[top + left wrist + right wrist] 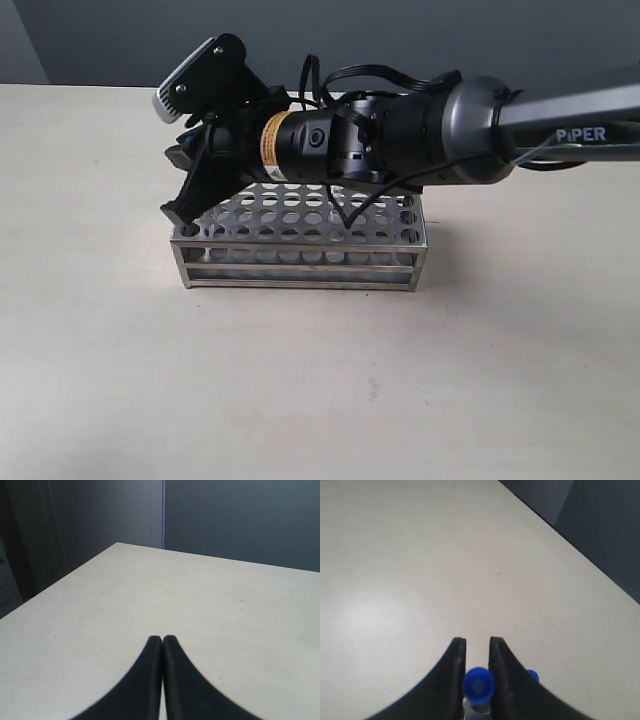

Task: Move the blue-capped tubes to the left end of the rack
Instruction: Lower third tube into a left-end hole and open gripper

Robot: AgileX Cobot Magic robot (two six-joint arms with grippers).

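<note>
While one blue-capped tube (479, 685) is pinched in the right gripper (477, 642), cap toward the wrist and axis judged upright, the rack (300, 262) is seen just below its fingertips. The left gripper (162, 639) is held pressed together over bare table (200, 595); the right is judged nearer.

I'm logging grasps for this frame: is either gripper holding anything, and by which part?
The right gripper has a blue-capped tube pinched between its fingers, at the blue cap. The left gripper is shut on nothing.
</note>
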